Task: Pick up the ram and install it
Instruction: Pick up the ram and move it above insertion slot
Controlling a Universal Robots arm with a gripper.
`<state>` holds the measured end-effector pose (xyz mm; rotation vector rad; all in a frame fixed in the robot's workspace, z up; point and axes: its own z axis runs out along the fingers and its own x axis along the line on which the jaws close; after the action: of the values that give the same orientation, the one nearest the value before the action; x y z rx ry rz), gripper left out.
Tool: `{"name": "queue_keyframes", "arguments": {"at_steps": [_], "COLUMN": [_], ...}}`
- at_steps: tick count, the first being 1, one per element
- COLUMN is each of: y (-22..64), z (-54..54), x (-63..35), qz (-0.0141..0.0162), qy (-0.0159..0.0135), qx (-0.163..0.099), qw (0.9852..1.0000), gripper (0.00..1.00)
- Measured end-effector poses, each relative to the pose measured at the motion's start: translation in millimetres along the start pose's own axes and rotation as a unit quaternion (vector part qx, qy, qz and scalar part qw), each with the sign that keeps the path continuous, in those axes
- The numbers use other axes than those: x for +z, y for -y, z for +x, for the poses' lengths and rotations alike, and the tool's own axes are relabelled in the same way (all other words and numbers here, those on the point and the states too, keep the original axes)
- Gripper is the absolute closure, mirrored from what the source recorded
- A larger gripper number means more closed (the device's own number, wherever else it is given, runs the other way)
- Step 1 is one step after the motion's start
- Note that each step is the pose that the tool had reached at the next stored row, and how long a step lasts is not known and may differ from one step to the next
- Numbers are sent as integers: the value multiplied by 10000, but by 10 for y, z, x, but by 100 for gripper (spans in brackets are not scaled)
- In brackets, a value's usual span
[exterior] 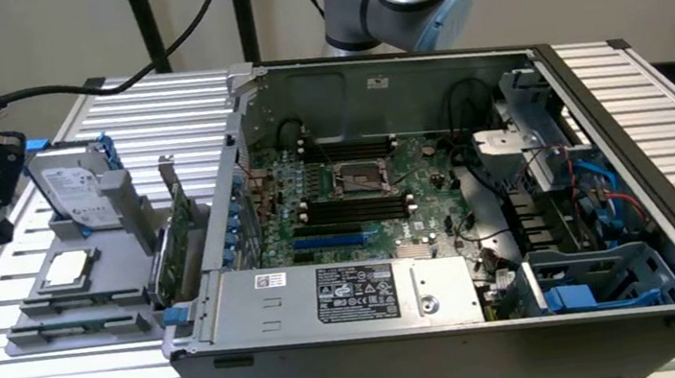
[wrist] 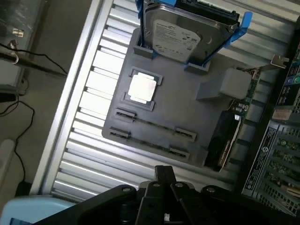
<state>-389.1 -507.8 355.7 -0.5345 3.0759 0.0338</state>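
Gripper point(wrist: 164, 174): shut, holding nothing.
Ram point(exterior: 77, 327): in gray holder point(exterior: 115, 265), near gripper, toward the exterior view's right.
Long side: runs across, the exterior view's left to right.

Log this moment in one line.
gripper: shut, empty | position: near tray | ram: on edge in tray slot, not held | install: not done

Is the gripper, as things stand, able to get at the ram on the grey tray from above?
Probably yes. The ram stands on edge in the grey tray, open from above; the hard drive and expansion card stand apart from it. The gripper hangs near the tray, fingers shut.
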Motion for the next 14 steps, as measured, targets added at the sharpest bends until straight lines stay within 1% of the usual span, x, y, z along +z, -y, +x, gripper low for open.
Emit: {"name": "queue_keyframes", "arguments": {"at_steps": [2, 4, 7, 9, 11, 14], "y": [0, 0, 1, 1, 1, 1], "z": [0, 1, 1, 1, 2, 2], "x": [12, 25, 45, 59, 73, 94], "qz": [-4, -8, -14, -18, -22, -29], "qy": [-3, -7, -12, -15, -18, -23], "qx": [-180, -360, -632, -814, -993, -1269], "qw": [9998, 9994, 9980, 9967, 9951, 9919], "gripper": [89, 89, 89, 89, 89, 89]}}
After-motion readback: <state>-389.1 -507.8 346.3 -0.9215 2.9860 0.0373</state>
